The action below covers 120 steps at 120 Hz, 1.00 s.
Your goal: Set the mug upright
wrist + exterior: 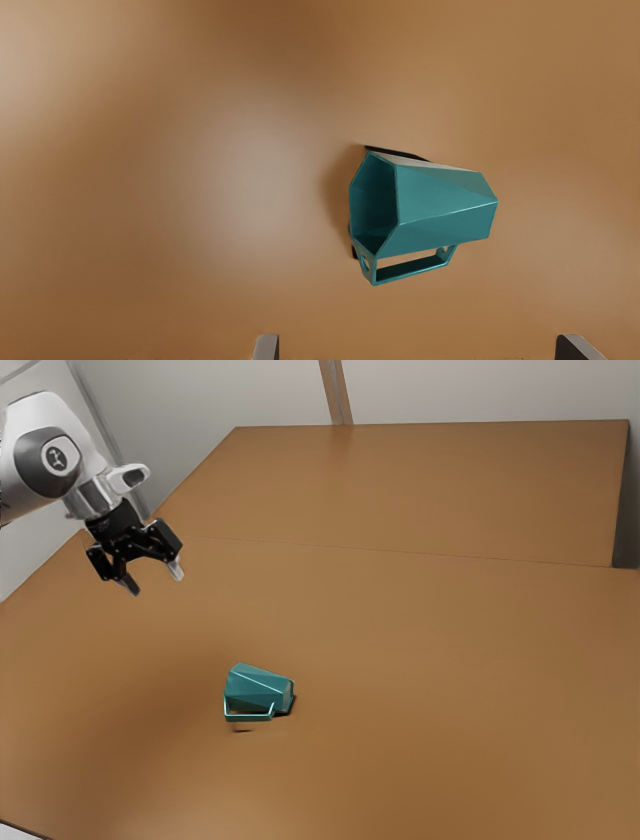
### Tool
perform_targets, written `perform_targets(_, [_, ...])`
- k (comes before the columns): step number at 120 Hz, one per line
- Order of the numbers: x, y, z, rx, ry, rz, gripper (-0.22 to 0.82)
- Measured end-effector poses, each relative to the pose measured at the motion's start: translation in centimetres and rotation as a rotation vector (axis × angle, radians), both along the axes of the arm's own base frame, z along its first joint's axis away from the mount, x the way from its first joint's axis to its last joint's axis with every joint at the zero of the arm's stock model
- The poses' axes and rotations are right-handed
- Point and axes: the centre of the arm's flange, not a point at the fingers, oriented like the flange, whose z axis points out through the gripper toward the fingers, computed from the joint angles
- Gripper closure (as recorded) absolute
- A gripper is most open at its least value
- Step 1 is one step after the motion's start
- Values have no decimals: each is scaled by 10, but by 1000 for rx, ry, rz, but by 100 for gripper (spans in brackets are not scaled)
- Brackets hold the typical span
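Mug (445,200) on its side | interior (374,200) dim | end effector (156,583) released, fingers (266,348) cropped in wrist view

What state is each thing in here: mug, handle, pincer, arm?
Mug: lying on its side, not upright; mouth uncovered.
Handle: attached, sticking out from the mug's side.
Pincer: open, holding nothing, raised clear of the mug.
Arm: reaching in from the exterior view's left.
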Motion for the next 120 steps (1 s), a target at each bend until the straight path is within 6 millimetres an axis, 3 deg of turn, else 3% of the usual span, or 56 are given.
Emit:
perform_targets(19, [-6,-8,-62,-127,85,67,0])
perform_targets(40, [3,-5,-118,-209,165,145,0])
perform_targets(74, [13,-12,-175,-264,254,196,0])
perform_targets(120, [25,-18,-222,-360,282,285,0])
